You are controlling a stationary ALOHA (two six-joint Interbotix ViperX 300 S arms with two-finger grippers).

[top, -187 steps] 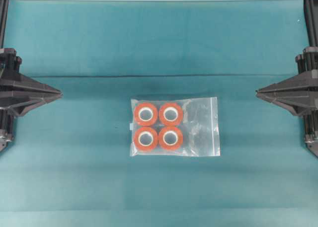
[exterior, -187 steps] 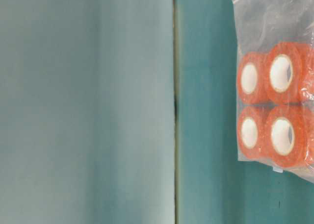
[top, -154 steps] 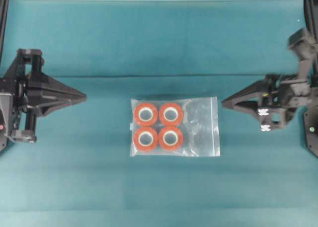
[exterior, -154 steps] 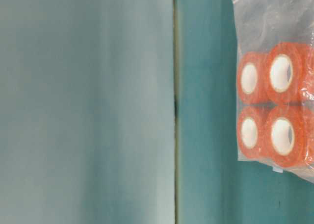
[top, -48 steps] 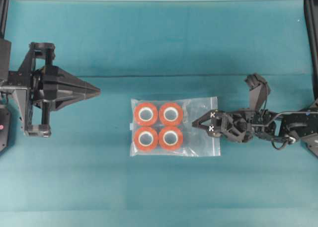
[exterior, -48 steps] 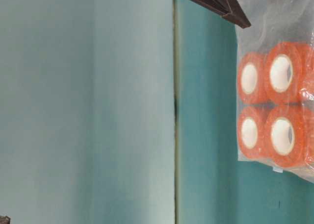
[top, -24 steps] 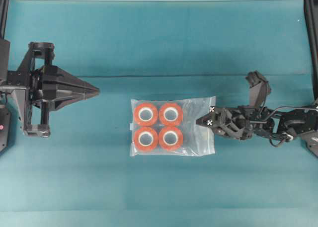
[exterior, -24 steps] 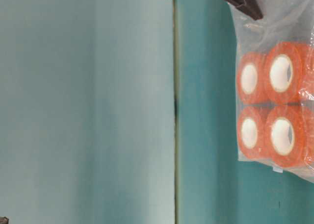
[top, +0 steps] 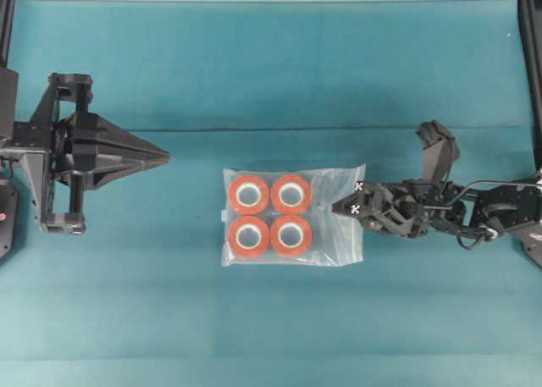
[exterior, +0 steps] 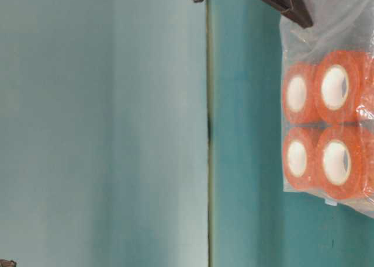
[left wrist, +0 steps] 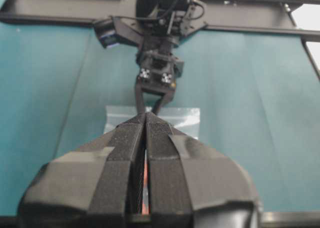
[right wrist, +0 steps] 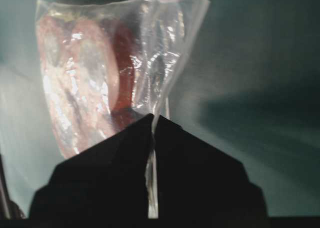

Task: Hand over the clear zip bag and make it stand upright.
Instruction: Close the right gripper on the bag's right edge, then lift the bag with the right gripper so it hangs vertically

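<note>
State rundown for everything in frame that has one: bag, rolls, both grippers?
clear zip bag: sealed side pinched, lying mostly flat on the table, not upright.
tape rolls: four, inside the bag, two by two, flat with white cores facing up.
right gripper: shut on the bag's right edge; plastic runs between its jaws in the wrist view.
left gripper: shut, empty, apart from the bag on its left.

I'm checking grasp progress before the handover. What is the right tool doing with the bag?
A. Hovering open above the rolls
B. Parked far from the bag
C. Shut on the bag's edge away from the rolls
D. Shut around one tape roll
C. The right tool is pinched shut on the bag at its clear edge, and the wrist view shows plastic caught between its closed fingers, with the rolls at the far end.
</note>
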